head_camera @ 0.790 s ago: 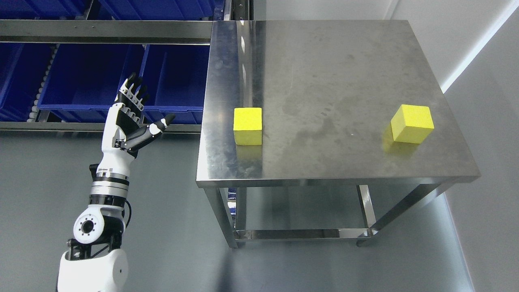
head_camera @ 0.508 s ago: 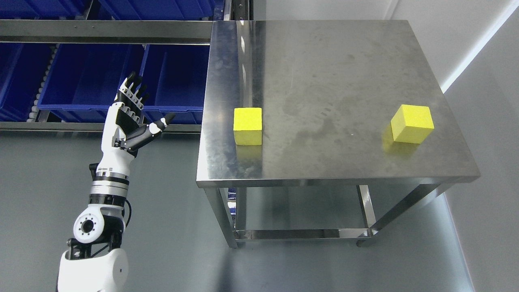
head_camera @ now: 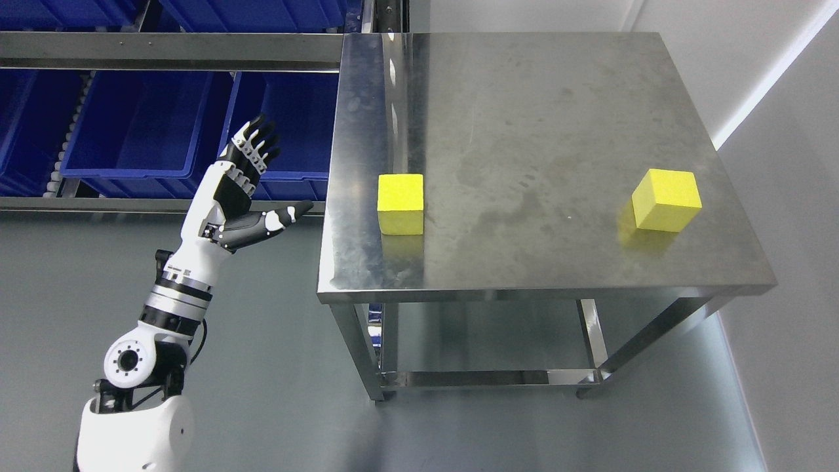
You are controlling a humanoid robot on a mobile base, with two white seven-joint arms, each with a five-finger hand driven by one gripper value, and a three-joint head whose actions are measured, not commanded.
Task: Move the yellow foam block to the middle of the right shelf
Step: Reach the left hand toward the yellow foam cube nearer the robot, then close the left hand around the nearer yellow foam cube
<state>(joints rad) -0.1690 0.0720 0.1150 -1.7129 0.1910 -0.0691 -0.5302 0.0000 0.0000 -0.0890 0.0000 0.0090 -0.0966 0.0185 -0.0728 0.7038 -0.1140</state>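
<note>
Stainless steel makes up the table (head_camera: pixel 544 98), whose flat top fills the middle and right of the head view, with its legs and lower rails showing beneath the near edge. To its left, behind a steel shelf rail (head_camera: pixel 170 51), sit deep blue bins (head_camera: pixel 137 124) in a row. The left arm (head_camera: pixel 172 308) rises from the lower left corner of the view, well clear of the table's left edge, and the left hand (head_camera: pixel 239 196) is held up with its palm facing the table, the four fingers (head_camera: pixel 254 145) straight and slightly fanned and the thumb stretched sideways toward the table's left edge; it grips nothing and touches nothing. Two yellow foam blocks rest on the top. One yellow foam block (head_camera: pixel 400 203) stands near the left edge, toward the near-left corner, squared to the table with its faces parallel to the edges; it looks nearly cubic, so no long axis can be told. The other block (head_camera: pixel 666 200) stands near the right edge, turned so a face points toward the near edge. The two are well apart.
</note>
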